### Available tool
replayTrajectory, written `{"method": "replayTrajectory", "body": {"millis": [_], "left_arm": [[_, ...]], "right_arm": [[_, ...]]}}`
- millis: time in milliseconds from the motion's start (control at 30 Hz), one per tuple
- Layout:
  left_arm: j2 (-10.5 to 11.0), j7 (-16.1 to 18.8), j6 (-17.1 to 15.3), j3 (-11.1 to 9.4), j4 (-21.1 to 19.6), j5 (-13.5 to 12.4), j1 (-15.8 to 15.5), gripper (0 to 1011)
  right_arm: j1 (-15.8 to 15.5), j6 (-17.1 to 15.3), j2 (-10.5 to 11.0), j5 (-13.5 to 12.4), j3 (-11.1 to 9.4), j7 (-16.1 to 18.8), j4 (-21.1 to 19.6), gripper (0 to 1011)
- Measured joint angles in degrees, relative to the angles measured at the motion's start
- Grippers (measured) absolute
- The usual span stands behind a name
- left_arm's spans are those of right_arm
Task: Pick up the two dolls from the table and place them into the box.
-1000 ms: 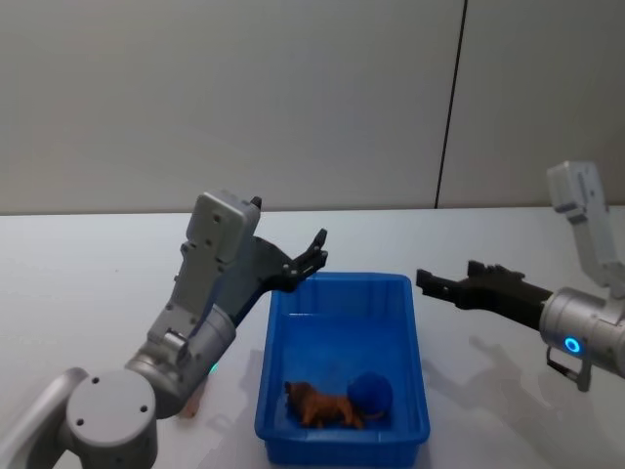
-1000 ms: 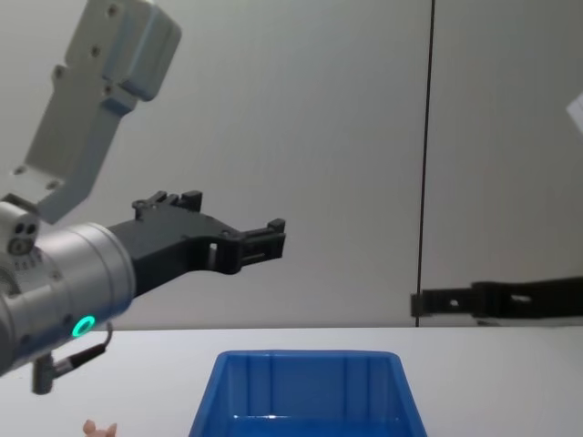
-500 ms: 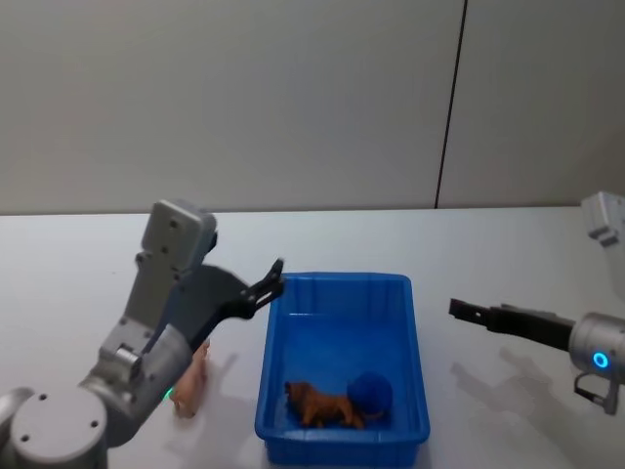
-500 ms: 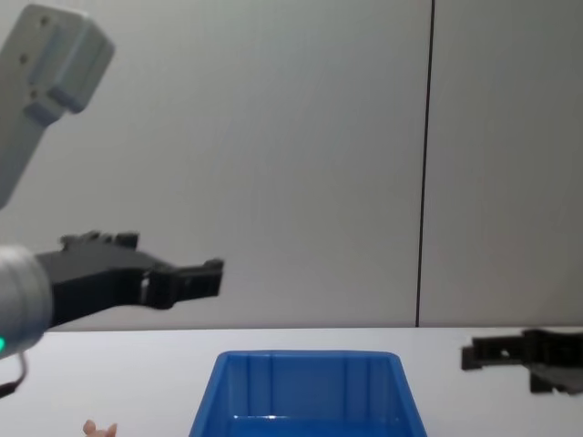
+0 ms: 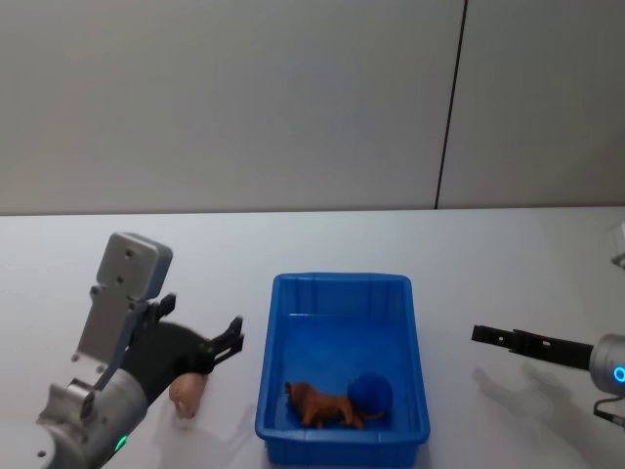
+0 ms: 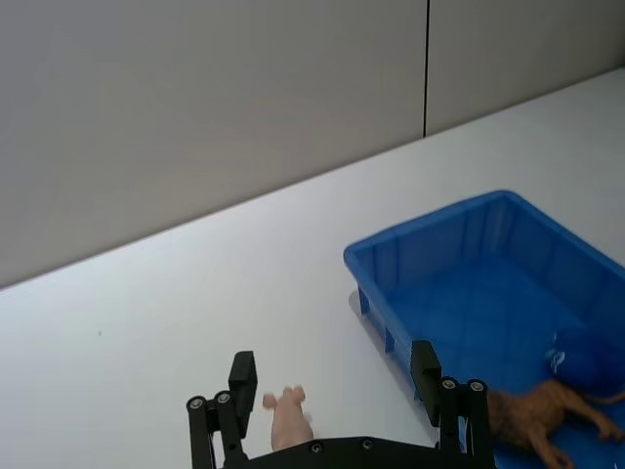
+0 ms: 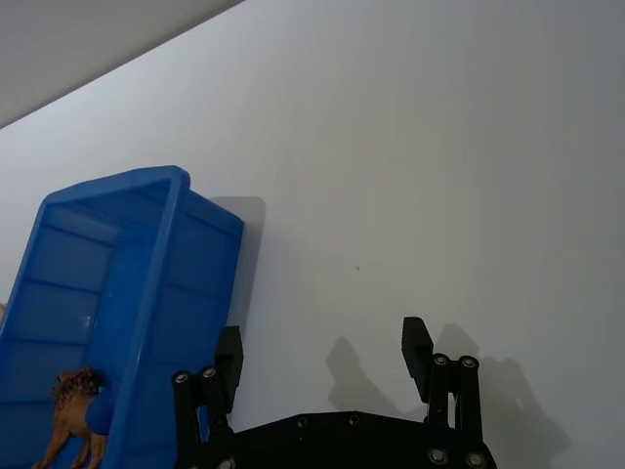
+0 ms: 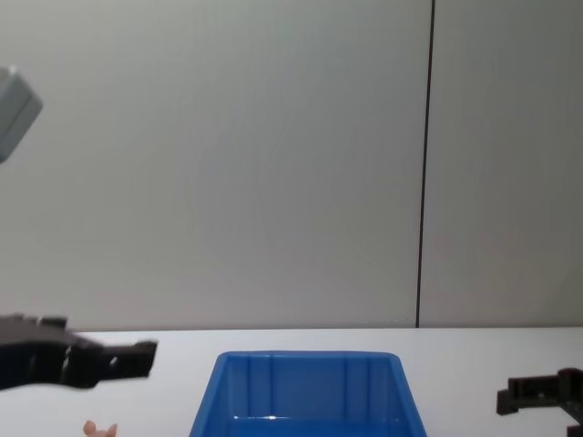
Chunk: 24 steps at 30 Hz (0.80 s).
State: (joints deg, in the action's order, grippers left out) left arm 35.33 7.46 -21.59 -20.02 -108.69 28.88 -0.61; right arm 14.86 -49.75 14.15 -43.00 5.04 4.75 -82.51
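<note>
The blue box (image 5: pixel 286 322) stands in the middle of the white table (image 5: pixel 508 254). A fuzzy reddish-brown doll (image 5: pixel 322 405) lies inside it near the front wall, also seen in the left wrist view (image 6: pixel 542 410) and the right wrist view (image 7: pixel 73 405). The pale pink doll (image 5: pixel 186 395) lies on the table left of the box (image 6: pixel 488 283). My left gripper (image 5: pixel 231 339) hovers open, low over the pink doll (image 6: pixel 288 422), with nothing between its fingers. My right gripper (image 5: pixel 479 334) is open and empty, low over bare table to the right of the box (image 7: pixel 127 283).
A dark blue round object (image 5: pixel 371 391) sits in the box beside the brown doll. A grey wall rises behind the table's far edge. Bare tabletop lies on both sides of the box.
My left gripper has drawn back from above the box's far left corner, moving left and down to the pink doll. My right gripper has pulled away to the right and dropped lower.
</note>
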Motion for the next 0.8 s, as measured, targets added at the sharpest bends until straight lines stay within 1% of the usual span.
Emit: {"method": "replayTrajectory", "body": {"millis": [33,67,100,133,200,233,367,400,533,567,600,633,667,700,767,800], "left_arm": [[0.28,0.14,-0.45,0.19,-0.23,0.51,0.26,1001],[0.78,0.37,-1.28,0.48,-0.5,1.57,0.72,1001],[0.78,0.37,-1.28,0.48,-0.5,1.57,0.72,1001],[1.33,0.53,-2.31,0.79,-0.7,2.71,1.28,1001],[1.78,0.59,-3.17,1.06,-0.75,3.67,1.65,1001],[2.34,0.58,-4.58,1.44,-0.74,5.12,2.01,1001],[2.88,0.02,-6.31,1.89,-0.16,6.65,2.19,1001],[3.09,-0.71,-7.35,2.11,0.54,7.28,2.13,1001],[3.19,-3.41,-9.48,2.39,2.87,8.0,1.21,1001],[3.04,-4.69,-10.1,2.41,4.18,8.02,0.54,1001],[3.04,-4.69,-10.1,2.41,4.18,8.02,0.54,1001],[2.83,-6.21,-10.66,2.41,5.43,7.93,-0.09,1001],[2.71,-6.65,-10.81,2.41,6.08,7.87,-0.42,1001],[2.44,-8.16,-11.21,2.39,7.34,7.56,-1.13,1001],[2.08,-9.4,-11.47,2.31,8.85,7.22,-1.95,1001],[1.75,-10.58,-11.66,2.22,10.14,6.84,-2.71,1001]], "right_arm": [[-0.03,-0.28,0.03,-0.43,-0.13,-0.32,0.17,1001],[-0.04,-0.41,0.04,-0.61,-0.19,-0.48,0.24,1001],[-0.05,-0.53,0.06,-0.8,-0.26,-0.62,0.3,1001],[-0.07,-0.76,0.09,-1.11,-0.38,-0.86,0.42,1001],[-0.09,-0.97,0.1,-1.4,-0.47,-1.07,0.53,1001],[-0.1,-1.13,0.12,-1.64,-0.56,-1.24,0.62,1001],[-0.12,-1.48,0.15,-2.17,-0.76,-1.66,0.83,1001],[-0.12,-1.55,0.15,-2.24,-0.79,-1.72,0.86,1001],[-0.14,-1.8,0.17,-2.59,-0.91,-1.98,1.0,1001],[-0.15,-1.86,0.18,-2.71,-0.96,-2.06,1.05,1001],[-0.15,-1.9,0.18,-2.77,-0.98,-2.11,1.07,1001],[-0.16,-1.93,0.18,-2.82,-1.0,-2.15,1.09,1001],[-0.16,-2.01,0.19,-2.92,-1.03,-2.22,1.13,1001],[-0.17,-2.04,0.19,-2.96,-1.04,-2.25,1.15,1001],[-0.17,-2.09,0.2,-3.04,-1.06,-2.31,1.17,1001],[-0.18,-2.14,0.2,-3.09,-1.08,-2.36,1.19,1001]]}}
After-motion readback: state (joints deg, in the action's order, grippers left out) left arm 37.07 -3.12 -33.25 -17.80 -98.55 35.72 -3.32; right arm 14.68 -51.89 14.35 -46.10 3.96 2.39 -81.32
